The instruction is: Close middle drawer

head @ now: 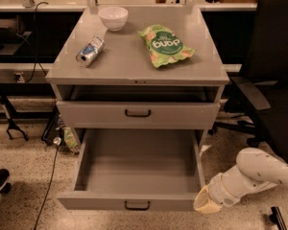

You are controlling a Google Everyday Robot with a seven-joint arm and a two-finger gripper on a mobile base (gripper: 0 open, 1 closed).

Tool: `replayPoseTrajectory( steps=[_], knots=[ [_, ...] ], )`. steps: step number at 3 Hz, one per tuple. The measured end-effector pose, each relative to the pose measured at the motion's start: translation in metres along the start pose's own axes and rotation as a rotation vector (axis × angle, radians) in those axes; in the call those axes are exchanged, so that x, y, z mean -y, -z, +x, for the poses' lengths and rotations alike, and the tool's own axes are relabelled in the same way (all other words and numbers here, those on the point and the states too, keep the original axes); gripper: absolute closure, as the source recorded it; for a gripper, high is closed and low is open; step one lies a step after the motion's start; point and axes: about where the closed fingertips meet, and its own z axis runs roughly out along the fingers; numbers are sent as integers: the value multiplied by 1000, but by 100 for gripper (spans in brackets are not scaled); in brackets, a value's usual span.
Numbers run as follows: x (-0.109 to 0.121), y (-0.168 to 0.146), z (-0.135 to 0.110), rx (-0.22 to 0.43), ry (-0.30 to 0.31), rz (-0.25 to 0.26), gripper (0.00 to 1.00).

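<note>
The gripper [205,206] sits low at the right, at the end of a white arm [259,174] that reaches in from the right edge, and it is pressed together. Just to its left, touching or nearly touching it, is the right front corner of the middle drawer [96,201], which is pulled far out of the grey table [134,73]; its tray shows only a bare grey bottom, and its small black handle [137,205] lies further left of the gripper. Above and behind the gripper, the top drawer [96,114] stands slightly out, a dark gap over its front. Up on the table, well away from the gripper, lie a white bowl [113,17], a crushed can [90,51] on its side and a green snack bag [166,45]. A black office chair [273,71] stands close behind the arm, to the gripper's upper right. Far to the left, a black cable [50,176] trails over the speckled floor [24,210].
</note>
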Motion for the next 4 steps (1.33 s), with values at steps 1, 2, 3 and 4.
replayPoseTrajectory(
  steps=[1, 2, 3, 4],
  knots=[
    [4, -17, 4, 24, 4, -4, 100],
    [15, -45, 16, 45, -13, -25, 100],
    [40, -68, 15, 78, 5, -41, 100],
    [40, -68, 15, 78, 5, -42, 100]
  ],
)
